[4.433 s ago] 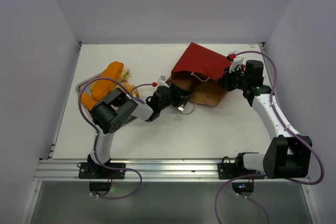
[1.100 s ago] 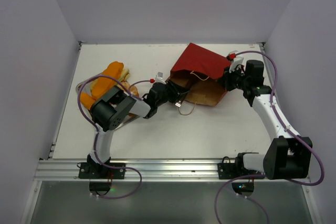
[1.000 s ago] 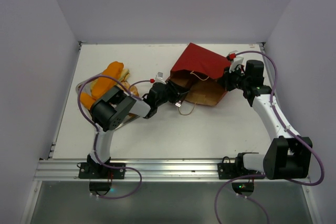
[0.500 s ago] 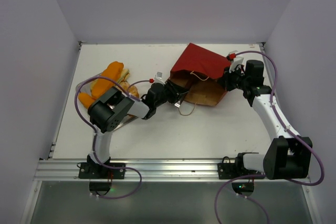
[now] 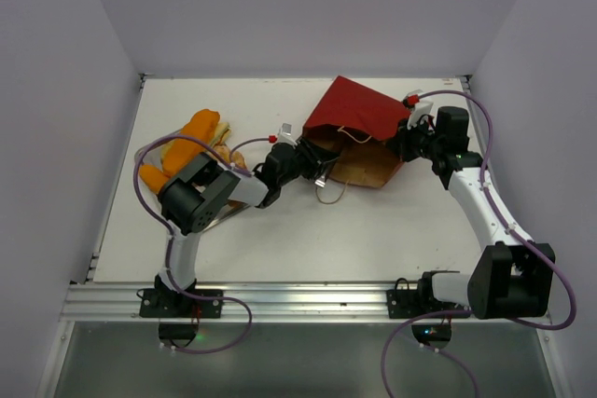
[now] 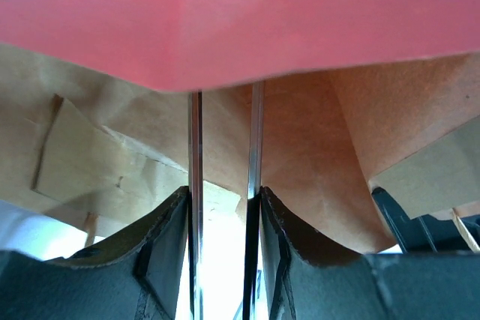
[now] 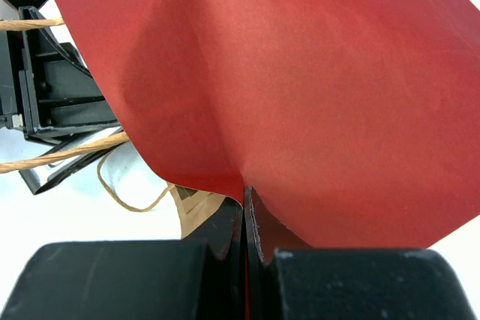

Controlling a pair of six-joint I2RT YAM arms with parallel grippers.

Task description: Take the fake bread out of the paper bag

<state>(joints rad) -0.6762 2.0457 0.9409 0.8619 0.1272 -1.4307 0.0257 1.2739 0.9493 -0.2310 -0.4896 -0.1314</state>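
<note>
Table: white table, boxed in by pale lilac walls on three sides.
Paper bag: the paper bag lies on its side in the far right part of the table, dark red panel up and brown inside showing. Its mouth faces near-left and its closed end points toward the far right corner.
Right gripper: the right gripper is pinched tight on the bag's red upper lip at the right end of the mouth, holding that lip lifted.
Left gripper: the left gripper sits at the left end of the mouth. It is part open and holds nothing; its own fingers, two thin metal blades, run side by side into the bag.
Fake bread: the fake bread we can see is heaped near the left edge of the table, well apart from the bag.
Inside the bag: along the blades we see only creased brown paper. We cannot tell whether a piece remains deeper in.
Key relation: any piece left would lie beyond the left gripper's fingertips, toward the far right corner, along the bag's long axis. The blades roughly follow that axis, so we judge the left gripper to be the one lined up for it.
Next move, as we judge it: probe deeper with the left gripper's open fingers while the right gripper keeps the lip up.
Risk: the cord handle loops on the table just beside the mouth and could snag the left gripper's fingers.
</note>
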